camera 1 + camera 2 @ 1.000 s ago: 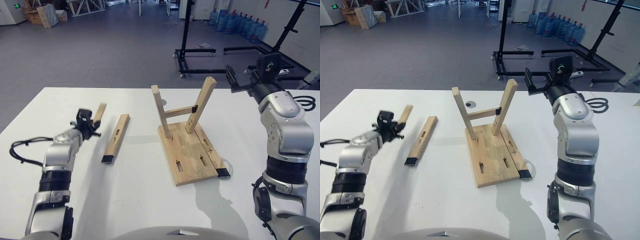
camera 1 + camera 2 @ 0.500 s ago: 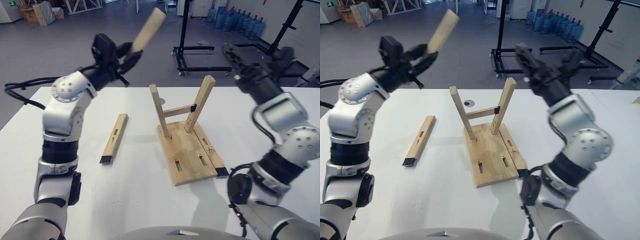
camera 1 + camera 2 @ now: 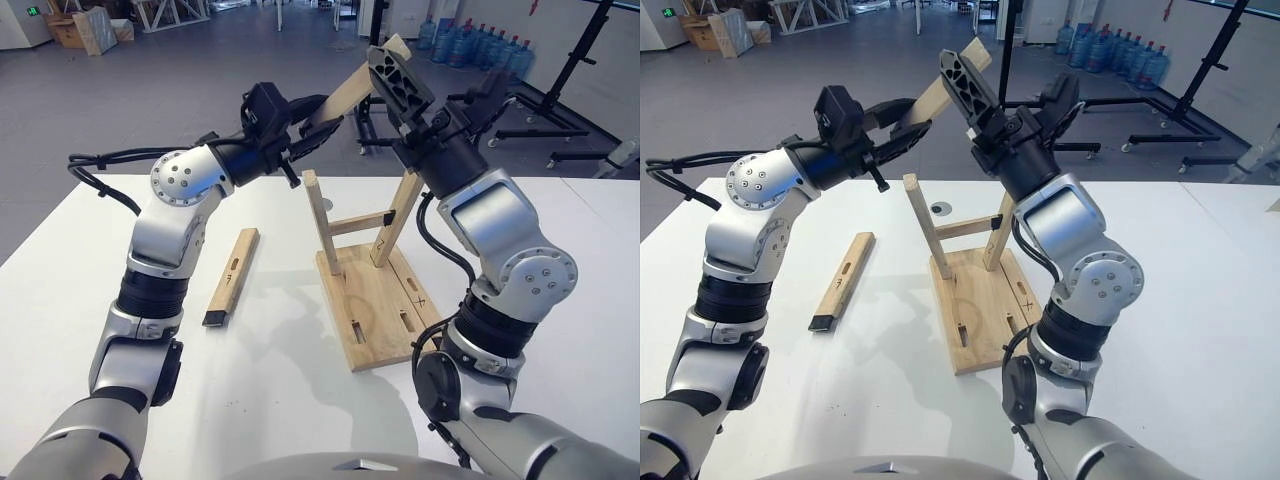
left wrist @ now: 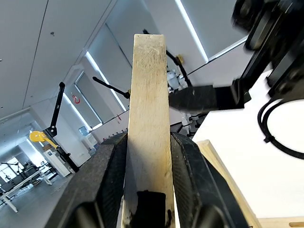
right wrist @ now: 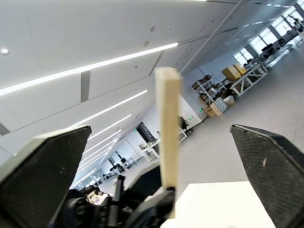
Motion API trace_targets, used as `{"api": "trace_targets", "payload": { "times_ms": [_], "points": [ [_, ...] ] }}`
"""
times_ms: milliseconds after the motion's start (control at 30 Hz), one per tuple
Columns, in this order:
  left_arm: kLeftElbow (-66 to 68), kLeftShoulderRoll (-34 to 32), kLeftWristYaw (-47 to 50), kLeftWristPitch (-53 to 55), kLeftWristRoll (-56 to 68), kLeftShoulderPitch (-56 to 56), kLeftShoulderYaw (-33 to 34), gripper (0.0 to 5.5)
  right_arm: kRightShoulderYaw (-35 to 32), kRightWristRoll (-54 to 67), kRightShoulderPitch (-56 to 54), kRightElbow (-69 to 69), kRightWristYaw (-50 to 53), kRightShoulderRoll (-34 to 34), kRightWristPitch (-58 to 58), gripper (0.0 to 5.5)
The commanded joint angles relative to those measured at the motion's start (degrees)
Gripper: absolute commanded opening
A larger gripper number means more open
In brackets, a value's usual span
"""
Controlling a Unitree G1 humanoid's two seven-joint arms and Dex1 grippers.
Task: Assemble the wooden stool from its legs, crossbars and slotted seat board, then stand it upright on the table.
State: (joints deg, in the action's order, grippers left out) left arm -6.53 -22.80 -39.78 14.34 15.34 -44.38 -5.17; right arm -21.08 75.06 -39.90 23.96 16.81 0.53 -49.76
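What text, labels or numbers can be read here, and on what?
No text is legible.
Green wall sign: too small to read.
Water jugs: labels too small to read.
Red round sign: blurred.
Seat board: pencilled marks, one cross-like, no letters.
Leg in the left end effector: no print visible.

Flat: seat board (image 3: pixel 375 305), two legs (image 3: pixel 321 222) standing in it, crossbar (image 3: pixel 357 223) between. Left of it, loose leg (image 3: pixel 231 275), flat; above, raised leg (image 3: pixel 345 96), tilted.
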Motion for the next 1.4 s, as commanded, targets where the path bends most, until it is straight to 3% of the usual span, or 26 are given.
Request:
{"api": "trace_targets", "payload": {
  "times_ms": [33,400,1200,1400],
  "points": [
    [-1.4,0.5,-0.1,1.3,0.7,0.5,0.0,1.28,1.7,-0.6,-0.3,-2.4,-0.8,-1.4,2.7,5.4],
    [-2.0,0.9,0.1,1.2,-0.8,1.9,-1.3,1.28,4.6,2.0,-2.8,-6.5,-1.0,-0.2,9.9,5.4],
    [-1.3,1.4,-0.3,1.0,-1.6,1.7,-1.7,1.28,7.4,4.0,-2.2,-6.4,0.4,-0.8,14.3,0.84],
    [-1.6,1.2,-0.5,1.2,-1.5,2.1,-2.0,1.28,7.5,3.8,-2.3,-6.3,0.3,-1.2,15.0,0.43]
  ]
}}
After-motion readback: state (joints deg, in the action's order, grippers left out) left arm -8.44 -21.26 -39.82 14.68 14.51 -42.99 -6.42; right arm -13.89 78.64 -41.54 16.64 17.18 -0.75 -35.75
